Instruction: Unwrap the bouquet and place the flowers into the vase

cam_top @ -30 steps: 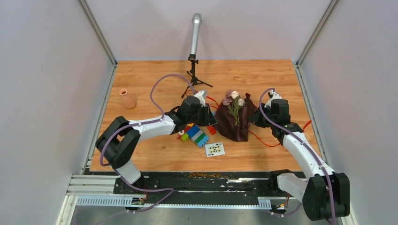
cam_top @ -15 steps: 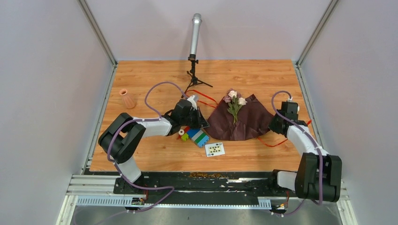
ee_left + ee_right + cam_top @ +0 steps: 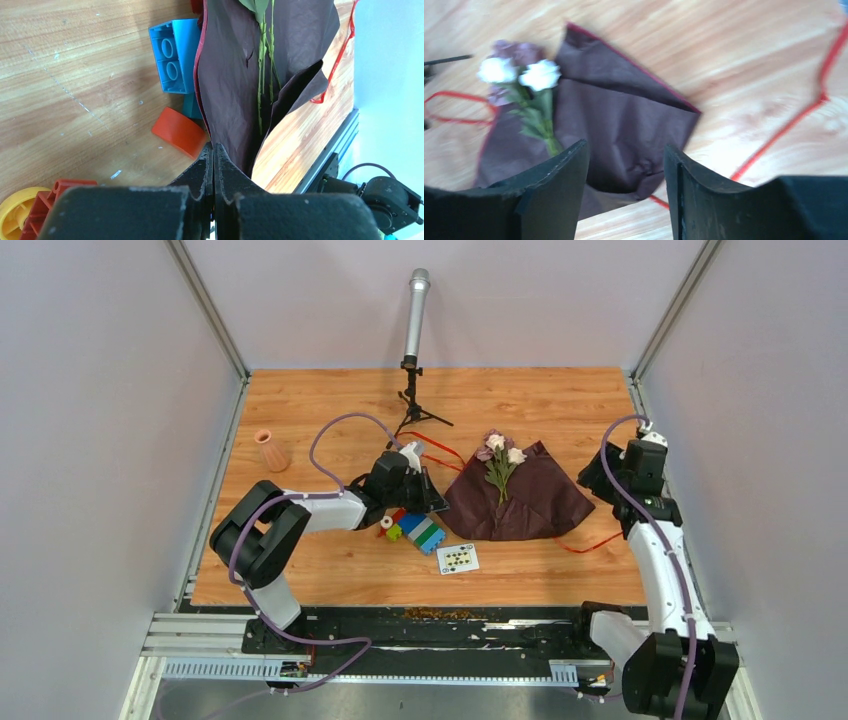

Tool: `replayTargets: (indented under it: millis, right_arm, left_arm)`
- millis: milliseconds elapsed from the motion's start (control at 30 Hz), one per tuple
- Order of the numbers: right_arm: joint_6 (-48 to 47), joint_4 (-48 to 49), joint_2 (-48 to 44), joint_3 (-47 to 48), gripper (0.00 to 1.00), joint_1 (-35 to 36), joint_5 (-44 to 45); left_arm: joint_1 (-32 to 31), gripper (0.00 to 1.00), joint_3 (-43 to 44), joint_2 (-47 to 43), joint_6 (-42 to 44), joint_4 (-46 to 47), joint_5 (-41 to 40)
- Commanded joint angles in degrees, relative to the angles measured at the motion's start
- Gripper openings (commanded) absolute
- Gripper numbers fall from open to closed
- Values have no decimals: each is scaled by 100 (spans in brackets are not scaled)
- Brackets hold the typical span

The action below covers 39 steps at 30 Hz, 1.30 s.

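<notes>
Around wrap (image 3: 230,75), left jaws; right jaws wide

The wooden worktop (image 3: 330,570) carries a pink vase (image 3: 270,450) (upright, far left), a microphone tripod (image 3: 415,418), spread maroon paper (image 3: 535,510), red ribbon (image 3: 583,549), toy blocks (image 3: 420,530) and a dotted card (image 3: 458,558).
</notes>
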Motion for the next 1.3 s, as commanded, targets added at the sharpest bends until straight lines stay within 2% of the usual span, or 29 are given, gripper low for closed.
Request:
replayTargets:
  millis: [0,100,267,533,667,767,1000,1167,1267]
  right_arm:
    - [-128,179,175,40,54,118,-1537]
    - [-206,516,620,-77,50,144,-2321]
    - [-110,1470,1550,0,50,199,-4119]
    - [-124,1697,3083,749,49,542,-4297]
    - [-354,1525,3755,998,44,750,-4801]
    - [-484,1292,3678,899,41,1047,-4863]
    - [-529,554,2920,341,34,1158,-4973]
    - [-232,304,2281,-356,29,1418,-4789]
    - [-43,53,1870,-610,27,1560,-4336]
  left_arm:
    - [-19,0,97,-44,45,195,97]
    - [-24,0,109,-24,45,197,114]
    - [-20,0,100,-7,42,224,108]
    - [-19,0,89,19,7,332,89]
    - [-24,0,93,36,1,345,52]
    - [-19,0,91,46,-12,366,73]
    - [-24,0,39,3,-95,454,51]
    - [-19,0,13,-33,-113,446,-19]
    - [-22,0,3,-43,-126,444,-45]
